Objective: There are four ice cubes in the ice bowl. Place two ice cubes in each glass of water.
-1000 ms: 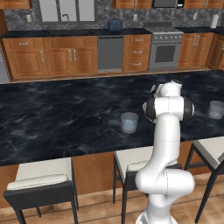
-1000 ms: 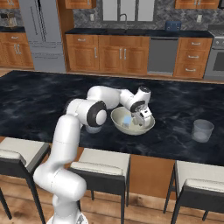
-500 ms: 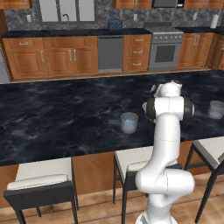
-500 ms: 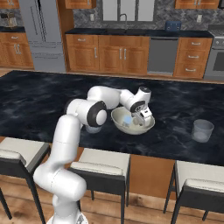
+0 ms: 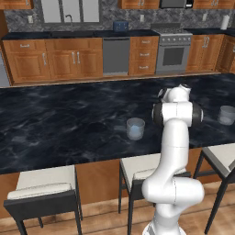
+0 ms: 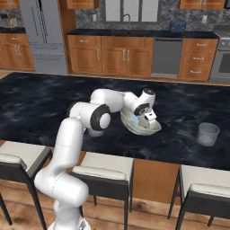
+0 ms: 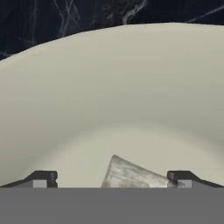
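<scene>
On the dark marble counter (image 6: 40, 103) the left stretch lies bare, with open stone running back toward the far edge and a strip of it between the arm and the near edge, where the stools (image 6: 105, 173) stand below. Next along, in the right base view, the arm reaches out low over the stone and its gripper (image 6: 146, 121) dips into the cream bowl (image 6: 152, 129), which sits a little back from the near edge. Well apart to the right stands a glass (image 6: 208, 134), near that same edge with bare stone all around it. In the left base view one glass (image 5: 135, 128) stands just left of the arm's upright link, near the front edge, and the other glass (image 5: 226, 114) sits far right by the picture's border. The hand view looks down into the bowl (image 7: 109, 87): its rim curves across the top with dark stone beyond, and its smooth inner wall slopes down to the floor. The gripper (image 7: 109, 178) has its jaws spread wide, holding nothing, and one ice cube (image 7: 131, 174) lies on the bowl's floor between the fingertips (image 7: 41, 178) (a pale, mottled wedge, partly cut off below). Whether it touches either tip I cannot tell.
</scene>
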